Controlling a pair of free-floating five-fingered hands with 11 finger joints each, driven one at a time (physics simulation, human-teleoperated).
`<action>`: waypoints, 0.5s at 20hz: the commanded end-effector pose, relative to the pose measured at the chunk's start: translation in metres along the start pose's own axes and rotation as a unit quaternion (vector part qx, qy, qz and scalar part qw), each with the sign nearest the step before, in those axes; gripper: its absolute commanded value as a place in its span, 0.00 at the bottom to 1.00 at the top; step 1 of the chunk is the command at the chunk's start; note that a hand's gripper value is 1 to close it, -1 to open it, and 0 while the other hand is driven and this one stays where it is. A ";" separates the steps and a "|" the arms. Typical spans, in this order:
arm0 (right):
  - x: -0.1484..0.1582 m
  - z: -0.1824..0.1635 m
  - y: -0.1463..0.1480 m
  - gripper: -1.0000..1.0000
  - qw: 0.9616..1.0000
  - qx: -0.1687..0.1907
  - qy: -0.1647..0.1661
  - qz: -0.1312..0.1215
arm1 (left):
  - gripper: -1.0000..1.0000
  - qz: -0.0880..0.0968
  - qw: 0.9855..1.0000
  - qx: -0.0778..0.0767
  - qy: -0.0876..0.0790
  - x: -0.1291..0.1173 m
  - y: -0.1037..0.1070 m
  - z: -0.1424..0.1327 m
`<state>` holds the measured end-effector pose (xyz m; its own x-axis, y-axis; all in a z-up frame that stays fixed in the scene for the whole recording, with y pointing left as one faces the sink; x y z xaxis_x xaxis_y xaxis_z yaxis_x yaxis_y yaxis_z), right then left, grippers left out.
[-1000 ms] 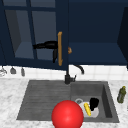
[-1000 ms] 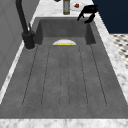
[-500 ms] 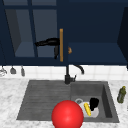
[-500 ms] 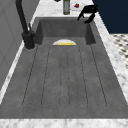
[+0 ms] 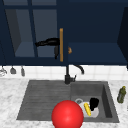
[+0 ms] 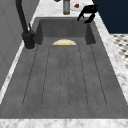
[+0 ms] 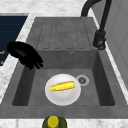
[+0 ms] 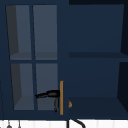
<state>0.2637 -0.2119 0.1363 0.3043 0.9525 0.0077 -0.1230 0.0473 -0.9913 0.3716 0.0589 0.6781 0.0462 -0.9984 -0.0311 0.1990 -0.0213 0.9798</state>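
Two hands: one up at the wall cabinet, one down over the sink basin.
Left hand [image 5: 51, 42]: at the cabinet door, beside its upright wooden handle [image 5: 61, 45]; in the upper view [image 8: 51, 95] the fingers look partly curled toward the bar, one hanging down just left of it. Whether they truly close round it I cannot tell.
Handle: a long, thin vertical bar on the free edge of the glazed door [image 5: 32, 32]. Judged stiff and smooth, wood-coloured, so somewhat slippery; best taken near mid-length with the fingers wrapped round it, pulling square to the door.
Door: framed glass panes, hinged at the far left by the look of it; likely light to swing, but the glass makes it something to move without jerks.
Right cabinet bay [image 5: 95, 35]: open, with bare shelves and a small orange thing [image 5: 70, 50] at the shelf edge just right of the handle.
Right hand [image 7: 26, 55]: idle in the air over the basin's near rim, fingers relaxed and pointing down, holding nothing.
Below it: white plate [image 7: 63, 89] on the basin floor with a corn cob [image 7: 62, 86] lying across it, drain [image 7: 82, 80] just beside.
Around: black tap [image 5: 68, 75] behind the sink [image 5: 45, 97]; green bottle [image 5: 121, 94] on the counter at right; red ball [image 5: 67, 114] at the front edge.
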 end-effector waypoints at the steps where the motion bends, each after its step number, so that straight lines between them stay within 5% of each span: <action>1: 0.000 0.000 0.000 0.50 1.000 0.000 0.000 0.000 | 0.00 0.010 1.000 -0.001 0.000 -0.003 -0.004 0.011; 4: 0.000 0.000 0.000 0.50 1.000 0.000 0.000 0.000 | 0.00 0.019 0.999 0.025 -0.005 -0.024 -0.011 0.028; 10: 0.000 0.000 0.000 0.50 1.000 0.000 0.000 0.000 | 0.00 0.041 0.999 -0.001 -0.011 -0.061 -0.036 0.051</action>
<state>0.2637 -0.2119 0.1363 0.3043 0.9525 0.0077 -0.1230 0.0473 -0.9913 0.3266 0.1003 0.6665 0.0403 -0.9991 -0.0149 0.1970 -0.0067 0.9804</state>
